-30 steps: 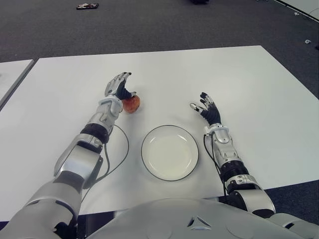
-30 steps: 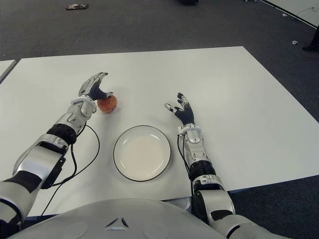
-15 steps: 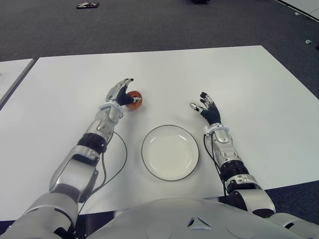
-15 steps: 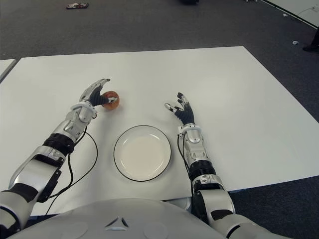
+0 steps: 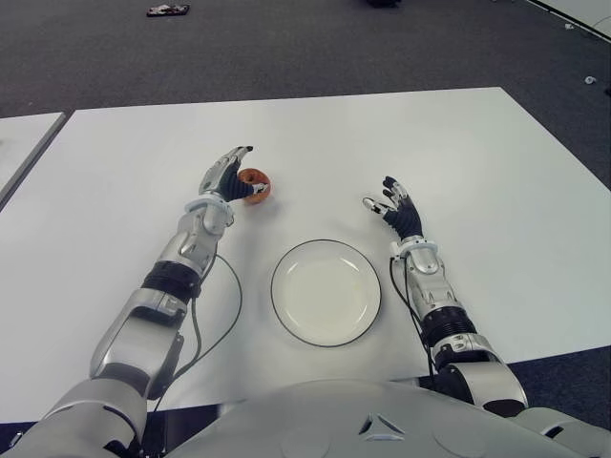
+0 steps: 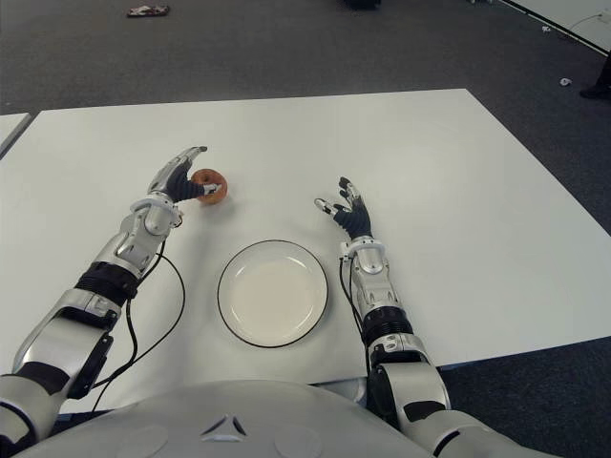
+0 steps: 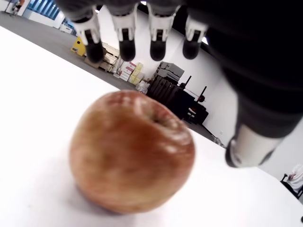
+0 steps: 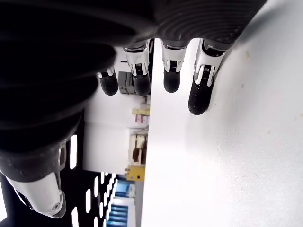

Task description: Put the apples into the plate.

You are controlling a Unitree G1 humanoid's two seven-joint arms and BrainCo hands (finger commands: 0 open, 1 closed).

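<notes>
Cupping your left hand (image 5: 226,177) wide around the apple (image 5: 255,185), not gripping it, at the plate's (image 5: 326,292) eleven o'clock; right hand (image 5: 394,208) spread, empty, at one o'clock.

1. My left arm is stretched forward over the left half of the table, elbow nearly straight.
2. My left hand (image 5: 227,177) is cupped, fingers (image 7: 127,45) extended and spread, thumb (image 7: 248,144) set opposite them; nothing clamped between.
3. My right arm is bent, forearm running forward on my right side.
4. My right hand (image 5: 395,208) has fingers (image 8: 199,99) loosely splayed, gripping nothing.
</notes>
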